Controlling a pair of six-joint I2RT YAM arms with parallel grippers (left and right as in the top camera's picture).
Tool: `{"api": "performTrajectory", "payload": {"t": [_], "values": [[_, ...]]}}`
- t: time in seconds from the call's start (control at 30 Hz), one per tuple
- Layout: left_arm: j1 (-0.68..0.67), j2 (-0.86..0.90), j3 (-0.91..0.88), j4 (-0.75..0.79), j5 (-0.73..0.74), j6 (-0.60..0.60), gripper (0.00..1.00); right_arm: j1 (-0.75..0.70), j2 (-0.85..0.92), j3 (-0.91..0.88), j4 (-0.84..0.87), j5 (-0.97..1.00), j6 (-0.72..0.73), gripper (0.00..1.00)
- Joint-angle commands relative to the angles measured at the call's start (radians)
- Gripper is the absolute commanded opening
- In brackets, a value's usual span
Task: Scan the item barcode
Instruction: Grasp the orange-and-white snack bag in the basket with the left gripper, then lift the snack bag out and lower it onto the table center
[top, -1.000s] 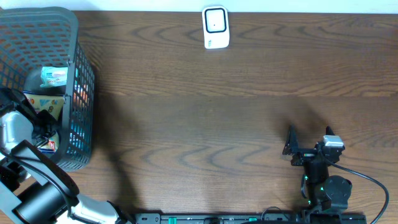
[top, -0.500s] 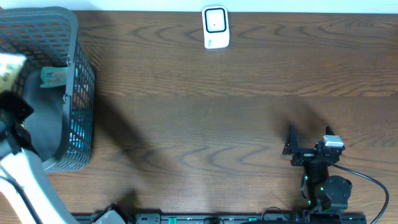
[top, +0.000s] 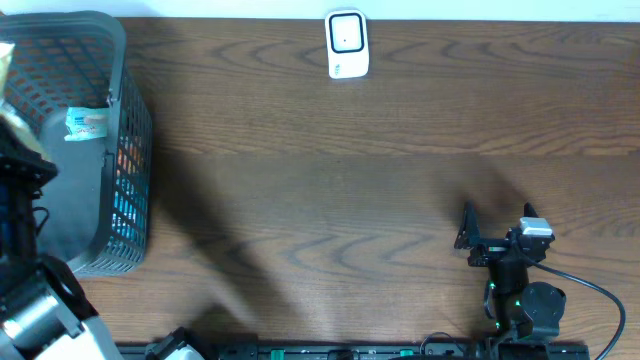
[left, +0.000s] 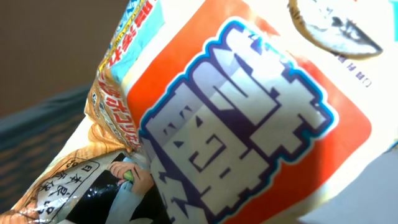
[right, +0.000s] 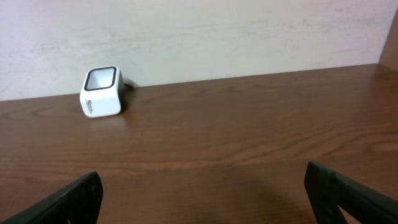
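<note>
Half looks done: the snack packet (left: 249, 124) hangs over the basket (top: 125, 120) at far left, grasped in the clenched fingers of the left arm (top: 18, 205), but the far scanner (top: 347, 44) is well apart, and the right fingers (right: 71, 199) rest released, empty.

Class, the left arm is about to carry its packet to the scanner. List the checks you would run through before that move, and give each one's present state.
1. Grip: the orange and white printed snack packet is held by the shut left tool: ok.
2. Barcode found: not ok; the left wrist view shows only lettering and printed pictures.
3. Packet clear of the grey plastic mesh basket: cannot tell; it sits at the overhead view's edge.
4. Target: the white box-shaped scanner is upright, window uncovered: ok.
5. Route: the brown wooden table is bare between basket and scanner: ok.
6. Other arm: the right tool is open, away from that route: ok.
</note>
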Motion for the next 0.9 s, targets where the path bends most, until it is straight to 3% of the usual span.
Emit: {"api": "performTrajectory", "payload": {"t": [0.0,0.1,0.47,0.7,0.87], "values": [[-0.062,-0.020,0.006,0.014,0.251,-0.052,0.07,-0.004,-0.002,-0.002,-0.003,0.009,-0.016,0.99],[-0.148,-0.014,0.005,0.007,0.318,-0.051,0.07,-0.004,-0.002,-0.002,-0.002,0.009,-0.016,0.99],[-0.573,0.051,-0.005,-0.060,0.316,0.058,0.07,-0.004,-0.002,-0.002,-0.002,0.009,-0.016,0.99],[-0.823,0.219,-0.005,-0.221,0.171,0.173,0.07,-0.004,-0.002,-0.002,-0.002,0.009,-0.016,0.99],[-0.974,0.356,-0.005,-0.234,0.072,0.193,0.08,-0.004,-0.002,-0.002,-0.002,0.009,-0.016,0.99]]}}
